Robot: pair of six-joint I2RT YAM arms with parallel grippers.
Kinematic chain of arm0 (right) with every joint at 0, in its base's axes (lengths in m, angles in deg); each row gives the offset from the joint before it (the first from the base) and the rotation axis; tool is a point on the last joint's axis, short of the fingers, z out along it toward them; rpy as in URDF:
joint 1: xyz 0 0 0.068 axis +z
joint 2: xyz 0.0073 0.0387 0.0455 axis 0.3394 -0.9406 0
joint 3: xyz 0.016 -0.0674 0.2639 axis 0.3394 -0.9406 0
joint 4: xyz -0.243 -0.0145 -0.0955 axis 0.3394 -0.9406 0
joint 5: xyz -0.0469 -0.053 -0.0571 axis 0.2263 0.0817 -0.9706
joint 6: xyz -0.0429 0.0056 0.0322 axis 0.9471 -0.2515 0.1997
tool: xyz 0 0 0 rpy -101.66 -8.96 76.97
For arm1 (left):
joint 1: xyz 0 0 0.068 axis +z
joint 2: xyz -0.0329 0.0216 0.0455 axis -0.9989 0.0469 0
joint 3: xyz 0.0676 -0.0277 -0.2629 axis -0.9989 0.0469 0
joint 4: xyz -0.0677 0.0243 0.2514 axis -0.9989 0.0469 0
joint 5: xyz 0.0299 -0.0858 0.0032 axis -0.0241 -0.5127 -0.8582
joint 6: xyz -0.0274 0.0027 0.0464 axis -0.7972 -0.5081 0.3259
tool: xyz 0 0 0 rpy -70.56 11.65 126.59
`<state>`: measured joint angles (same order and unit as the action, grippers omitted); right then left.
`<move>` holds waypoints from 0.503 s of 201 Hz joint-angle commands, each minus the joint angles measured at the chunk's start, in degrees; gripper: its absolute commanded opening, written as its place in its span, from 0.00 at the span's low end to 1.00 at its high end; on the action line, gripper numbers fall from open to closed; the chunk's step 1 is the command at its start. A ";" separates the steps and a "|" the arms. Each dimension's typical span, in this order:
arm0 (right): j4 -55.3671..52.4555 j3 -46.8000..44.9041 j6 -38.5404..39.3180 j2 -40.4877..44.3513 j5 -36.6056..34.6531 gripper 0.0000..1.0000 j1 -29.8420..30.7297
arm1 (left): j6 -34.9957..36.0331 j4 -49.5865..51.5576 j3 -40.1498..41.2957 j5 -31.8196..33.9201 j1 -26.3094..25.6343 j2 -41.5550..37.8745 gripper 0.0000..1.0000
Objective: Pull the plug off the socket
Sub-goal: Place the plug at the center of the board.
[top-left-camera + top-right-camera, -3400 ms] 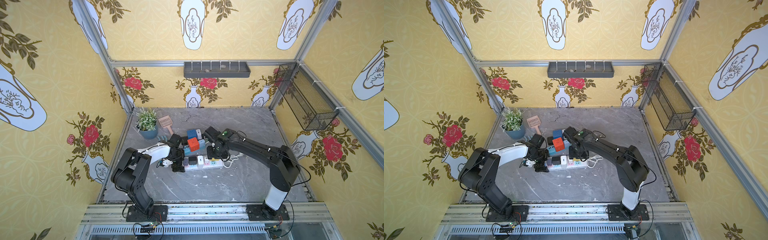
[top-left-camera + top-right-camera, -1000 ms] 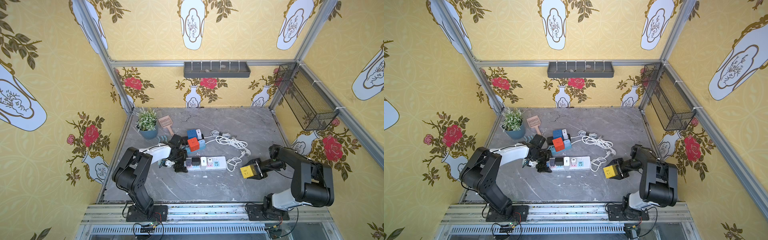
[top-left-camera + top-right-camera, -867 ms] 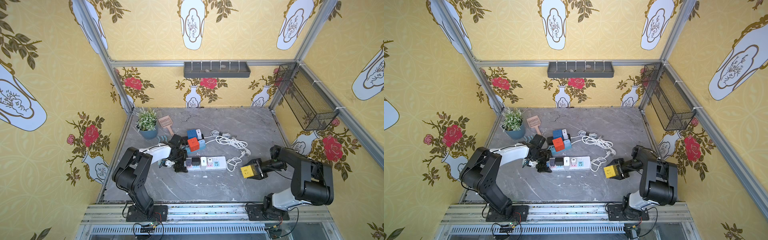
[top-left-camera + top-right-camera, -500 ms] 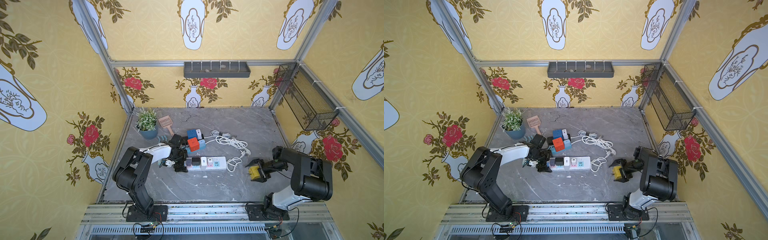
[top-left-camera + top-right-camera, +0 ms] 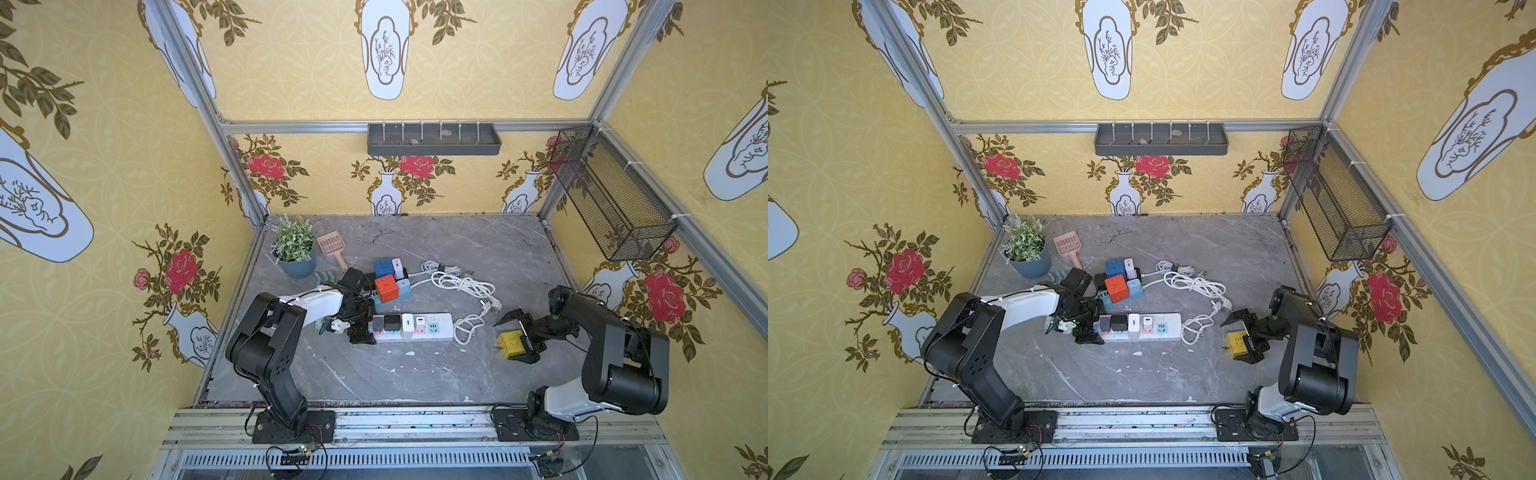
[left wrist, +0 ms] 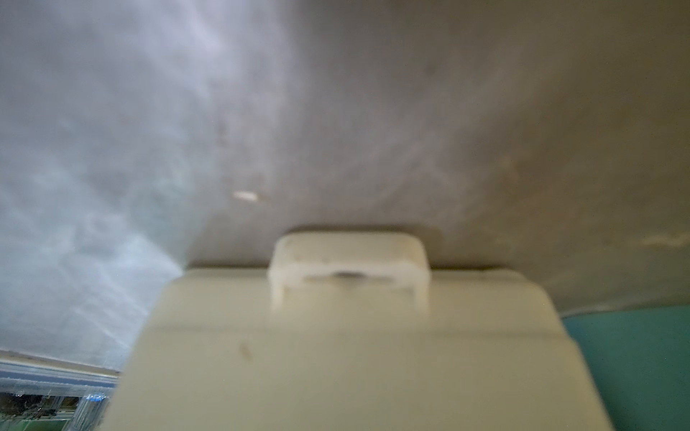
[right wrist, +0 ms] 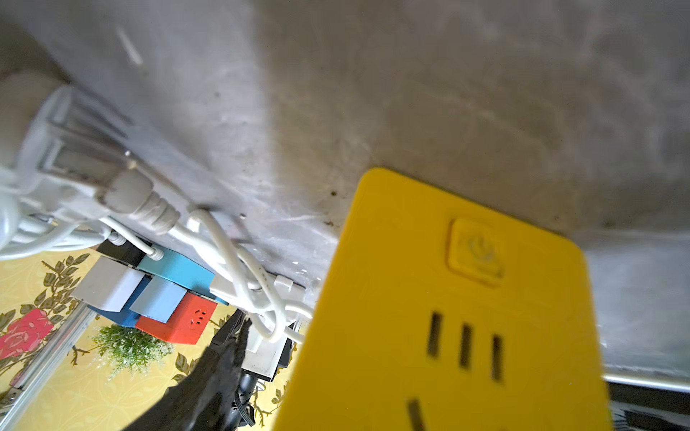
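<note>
The yellow cube plug (image 5: 510,345) lies on the grey table at the right, off the white power strip (image 5: 441,326), which is the socket. My right gripper (image 5: 518,338) is open around the plug, one finger on each side of it. In the right wrist view the plug (image 7: 466,317) fills the near side and one dark finger (image 7: 209,384) stands well apart from it. My left gripper (image 5: 360,329) straddles the strip's left end and is shut on it. The left wrist view shows that cream end (image 6: 347,354) up close, with the fingers hidden. Several small plugs (image 5: 391,322) stay in the strip.
A coiled white cable (image 5: 461,284) lies between the strip and the right arm. Coloured cube sockets (image 5: 386,289) sit behind the strip. A potted plant (image 5: 294,249) and a pink scoop (image 5: 332,247) stand at the back left. A wire basket (image 5: 611,203) hangs on the right wall.
The right gripper carried the yellow plug from the strip to the right side, then opened. The plug now rests on the table. The left arm has not moved.
</note>
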<state>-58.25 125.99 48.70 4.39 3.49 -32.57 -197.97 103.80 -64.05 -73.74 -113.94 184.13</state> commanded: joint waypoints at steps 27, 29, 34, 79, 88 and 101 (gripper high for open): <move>-4.31 1.54 -0.10 5.76 -4.49 0.98 4.11 | -21.89 0.28 0.93 9.30 -0.08 2.32 0.26; -4.40 1.67 -0.28 6.11 -4.86 0.98 4.56 | -21.91 0.25 0.96 9.28 -0.08 2.36 0.26; -4.64 2.18 -0.79 6.98 -5.75 0.98 5.65 | -21.93 0.29 0.91 9.27 -0.09 2.34 0.26; -6.66 12.16 -5.96 10.66 -20.28 0.98 21.10 | -21.76 0.86 1.08 9.31 -0.08 2.46 0.26; -7.02 14.84 -6.18 9.79 -23.31 0.98 24.37 | -21.68 0.86 1.25 9.45 -0.09 2.41 0.26; -7.32 18.70 -5.92 8.27 -28.20 0.98 29.32 | -21.59 0.85 1.41 9.47 -0.04 2.36 0.26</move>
<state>-63.91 139.78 44.72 14.27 -12.46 -9.45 -197.80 103.84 -64.26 -73.93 -113.94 184.37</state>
